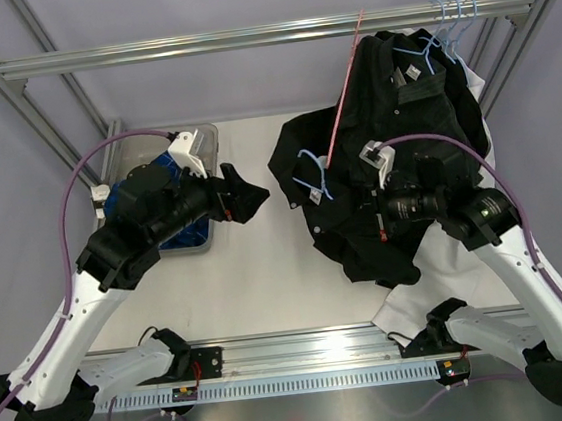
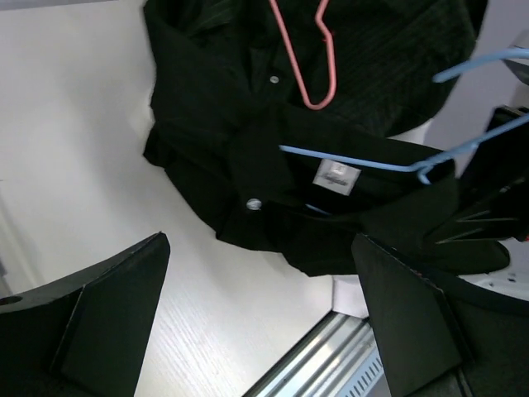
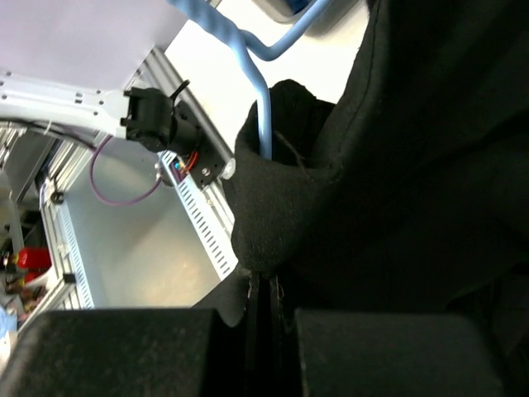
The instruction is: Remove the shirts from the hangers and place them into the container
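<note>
Draping from the rail (image 1: 243,38) onto the far right of the table (image 1: 267,272), the black shirts (image 1: 395,148) bury most of one light blue hanger (image 1: 314,172). Right fingers (image 3: 165,356) are clamped tight on a fold of them. Left fingers (image 2: 107,314) are spread wide, empty. The left arm (image 1: 151,214) hides most of the container (image 1: 205,138) at the far left corner; only scraps of the blue shirt (image 1: 161,168) inside show.

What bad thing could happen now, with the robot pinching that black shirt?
The right end effector is shut on a black shirt with a light blue hanger poking out of it; pulling might drag the hanger along. The pink hanger leans from the rail onto the shirt pile and could snag or fall.
</note>
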Action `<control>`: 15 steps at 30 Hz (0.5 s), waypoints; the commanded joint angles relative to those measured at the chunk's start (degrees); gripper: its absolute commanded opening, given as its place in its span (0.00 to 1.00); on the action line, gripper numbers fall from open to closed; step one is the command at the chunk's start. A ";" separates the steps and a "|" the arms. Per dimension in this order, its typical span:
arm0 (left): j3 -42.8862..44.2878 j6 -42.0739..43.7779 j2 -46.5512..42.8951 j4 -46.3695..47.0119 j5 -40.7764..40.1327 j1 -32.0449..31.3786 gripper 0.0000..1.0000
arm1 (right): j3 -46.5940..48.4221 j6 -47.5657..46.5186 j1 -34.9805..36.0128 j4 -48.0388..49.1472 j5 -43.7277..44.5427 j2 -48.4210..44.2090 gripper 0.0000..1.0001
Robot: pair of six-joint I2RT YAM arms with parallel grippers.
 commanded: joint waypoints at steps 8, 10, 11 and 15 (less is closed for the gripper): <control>6.08 -1.57 2.94 7.36 -7.96 -10.13 0.97 | 13.32 1.07 14.18 11.12 2.60 13.61 0.00; 6.26 -0.87 3.47 8.06 -10.34 -11.28 0.95 | 15.35 1.51 15.24 11.91 3.13 14.94 0.00; 6.00 -0.78 3.47 8.94 -10.52 -11.37 0.93 | 15.79 2.20 15.41 13.22 3.04 15.82 0.00; 3.62 0.01 3.21 11.58 -11.48 -11.98 0.85 | 16.76 3.70 15.50 16.40 2.60 17.23 0.00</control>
